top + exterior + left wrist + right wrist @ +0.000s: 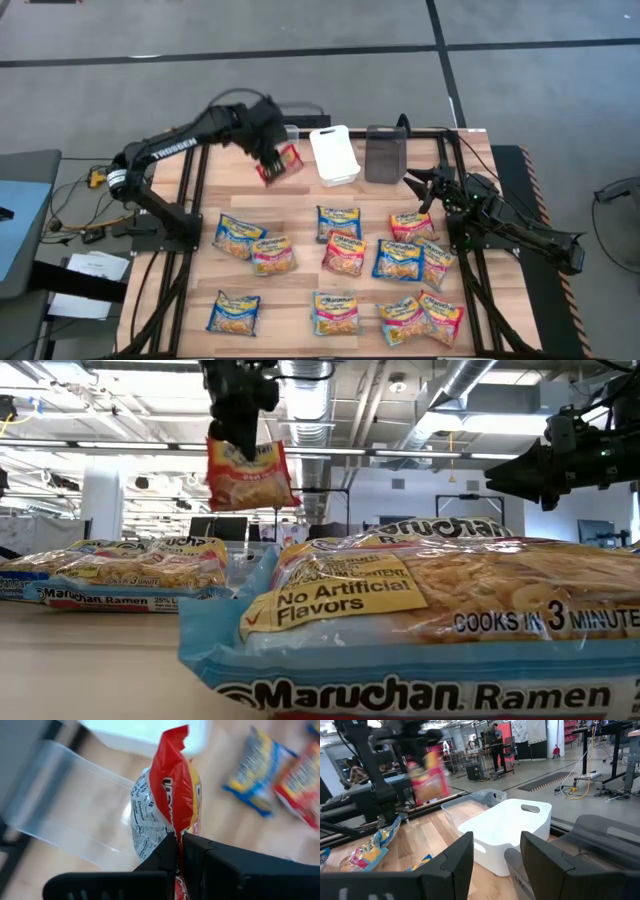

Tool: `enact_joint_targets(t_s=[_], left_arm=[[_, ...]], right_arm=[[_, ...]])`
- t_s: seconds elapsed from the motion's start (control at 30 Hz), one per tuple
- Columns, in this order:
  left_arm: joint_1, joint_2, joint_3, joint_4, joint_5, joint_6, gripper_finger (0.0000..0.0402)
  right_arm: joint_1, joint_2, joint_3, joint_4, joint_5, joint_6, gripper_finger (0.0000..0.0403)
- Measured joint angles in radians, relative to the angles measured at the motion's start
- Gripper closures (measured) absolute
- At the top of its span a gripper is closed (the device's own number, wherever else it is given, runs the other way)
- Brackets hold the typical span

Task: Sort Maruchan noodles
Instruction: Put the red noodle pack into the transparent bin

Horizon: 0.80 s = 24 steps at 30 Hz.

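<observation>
A red Maruchan packet (pixel 284 164) hangs in the air from my left gripper (pixel 270 155), over the table's far left part next to the clear bin (pixel 65 820). The low view shows the same packet (pixel 248 472) hanging high above the table. Several other packets (pixel 340 250), printed blue/yellow and red/pink, lie flat in loose rows on the near half of the table. My right gripper (pixel 422 186) is open and hovers near the dark bin (pixel 385 152), touching nothing. In its own view the right gripper (pixel 496 855) faces the white bin (pixel 510 830). My left gripper (pixel 179 845) is shut on the red packet, pinching the flat crimped edge seam (pixel 176 827) between its two fingers. The fingers come from above, pointing down. The packet is lifted clear and hangs below the fingers (pixel 240 422), slightly tilted.
Three bins stand side by side at the far edge: clear (pixel 291 131), white (pixel 335 155) and dark. Black frame rails (pixel 190 190) run along both sides of the table. A light-blue packet (pixel 420 630) lies right in front of the low camera. People stand in the room beyond (pixel 495 742).
</observation>
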State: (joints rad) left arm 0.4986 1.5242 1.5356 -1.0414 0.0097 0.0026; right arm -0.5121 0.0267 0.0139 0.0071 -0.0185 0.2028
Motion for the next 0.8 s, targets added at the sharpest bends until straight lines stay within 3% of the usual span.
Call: enact_joint_targets(t_s=[0.3, 0.8], left_arm=[[0.239, 0.028, -0.001, 0.137, -0.05, 0.189, 0.0401], [0.3, 0.206, 0.0, 0.233, -0.099, 0.273, 0.0401]], right_arm=[[0.0, 0.0, 0.0, 0.0, 0.0, 0.0, 0.0217], [0.0, -0.002, 0.0, 0.0, -0.001, 0.0, 0.0217]])
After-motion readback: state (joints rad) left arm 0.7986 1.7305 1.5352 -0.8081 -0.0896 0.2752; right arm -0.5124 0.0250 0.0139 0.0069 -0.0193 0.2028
